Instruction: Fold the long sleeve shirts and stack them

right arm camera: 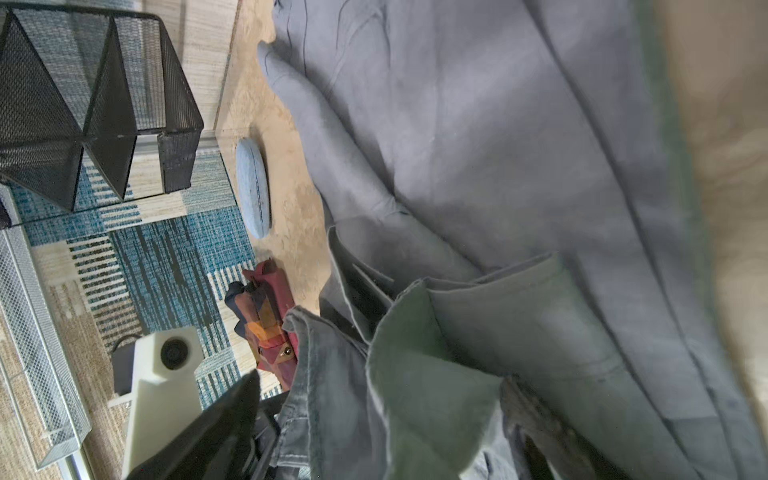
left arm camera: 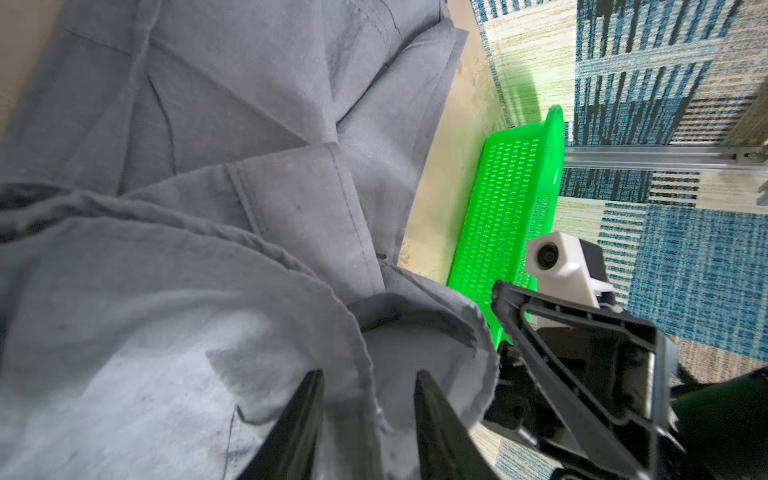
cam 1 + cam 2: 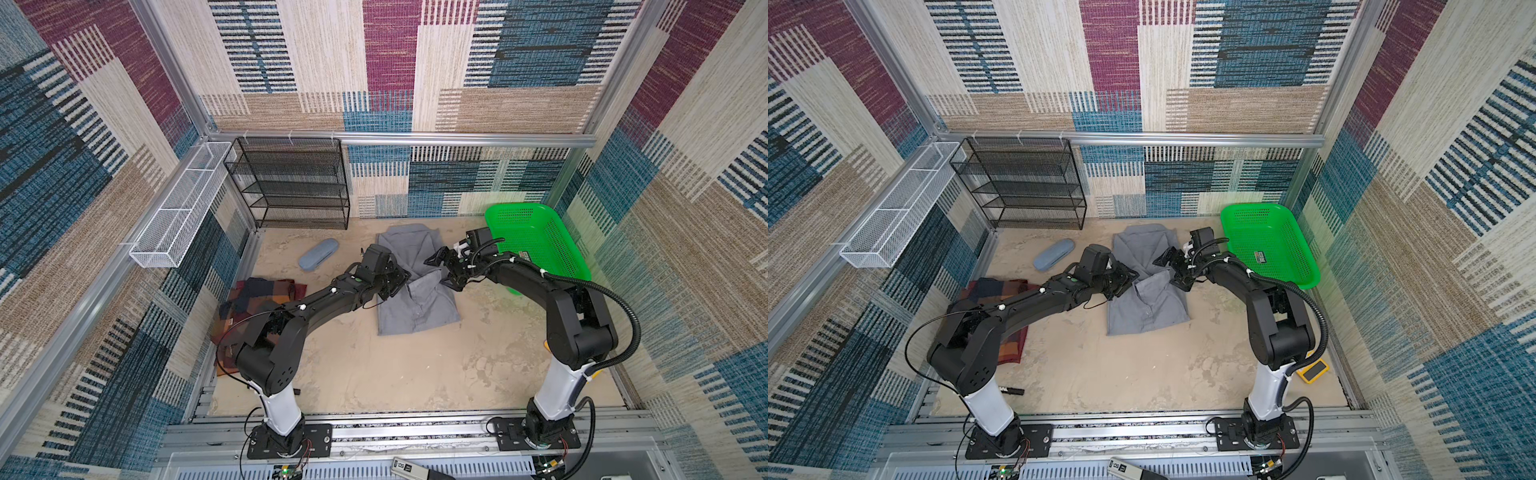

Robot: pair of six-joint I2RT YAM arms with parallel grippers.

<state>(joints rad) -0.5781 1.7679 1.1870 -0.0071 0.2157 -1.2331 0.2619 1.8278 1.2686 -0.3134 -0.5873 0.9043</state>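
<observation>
Left gripper, half-open, straddles a grey shirt fold; right gripper gapes wide.

Grey shirt: plain, collared, long-sleeved. Laid mid-tabletop, partly folded; the far portion is spread flat, the near portion lies flat too, and the cloth at mid-length is raised and rumpled.

Plaid shirt: maroon, orange, navy patchwork. Lain folded at the left edge, partly hidden, well apart from the grey.
</observation>
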